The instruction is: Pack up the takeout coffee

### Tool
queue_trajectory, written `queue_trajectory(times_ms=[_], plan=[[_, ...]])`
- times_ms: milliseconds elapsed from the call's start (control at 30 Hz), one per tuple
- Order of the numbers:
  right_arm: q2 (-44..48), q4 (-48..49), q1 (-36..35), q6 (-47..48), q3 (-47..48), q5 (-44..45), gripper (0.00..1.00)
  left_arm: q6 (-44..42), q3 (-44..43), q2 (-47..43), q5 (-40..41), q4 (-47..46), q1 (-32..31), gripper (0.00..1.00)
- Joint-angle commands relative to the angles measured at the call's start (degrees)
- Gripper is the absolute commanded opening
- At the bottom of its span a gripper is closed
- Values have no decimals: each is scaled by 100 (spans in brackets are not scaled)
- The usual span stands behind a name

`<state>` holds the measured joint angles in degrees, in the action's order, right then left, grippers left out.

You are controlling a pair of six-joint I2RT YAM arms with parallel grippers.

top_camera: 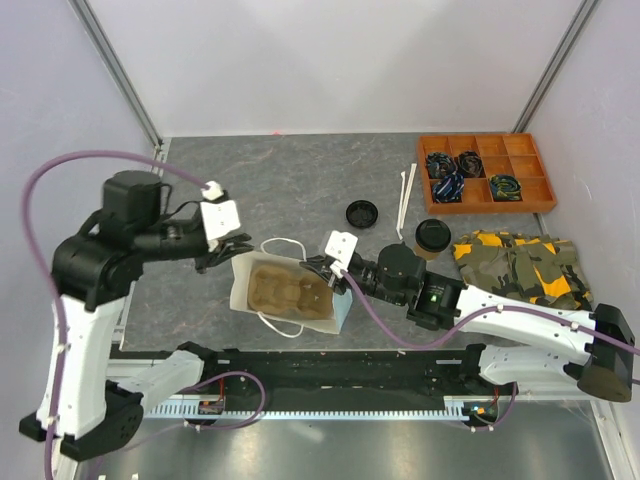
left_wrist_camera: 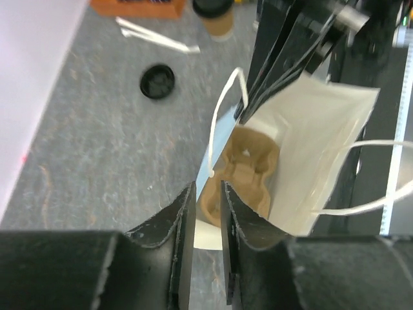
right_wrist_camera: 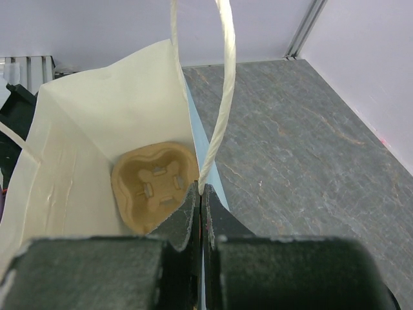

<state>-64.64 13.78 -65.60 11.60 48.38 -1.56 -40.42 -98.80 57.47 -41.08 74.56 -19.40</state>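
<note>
Left jaws narrow, still above the left rim of the paper bag (top_camera: 240,285); not around it yet. Right jaws pinched flat on the opposite rim, at the handle (right_wrist_camera: 222,97) root. My read: spread both rims evenly, mouth wide, carrier (top_camera: 290,290) flat. Takeout coffee (top_camera: 432,236) stands lidded on the desk (top_camera: 280,180), outside the bag, to its right. Left arm elbow high, forearm reaching right; right arm stretched low leftward.

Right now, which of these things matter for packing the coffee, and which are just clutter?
For the job: takeout coffee, light-blue paper bag, pulp carrier inside it.
Lying about: loose black lid, white sticks, orange tray, camouflage cloth.
</note>
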Motion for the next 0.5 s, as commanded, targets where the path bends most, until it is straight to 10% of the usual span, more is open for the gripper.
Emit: queue_trajectory(times_ms=[0,467], plan=[[-13,-121,65,-149,321,-142,0,-931,370,352,591,1280,-371,27],[-154,-209,267,-465,523,-450,0,-2358,2119,-878,2060,262,-1567,18]])
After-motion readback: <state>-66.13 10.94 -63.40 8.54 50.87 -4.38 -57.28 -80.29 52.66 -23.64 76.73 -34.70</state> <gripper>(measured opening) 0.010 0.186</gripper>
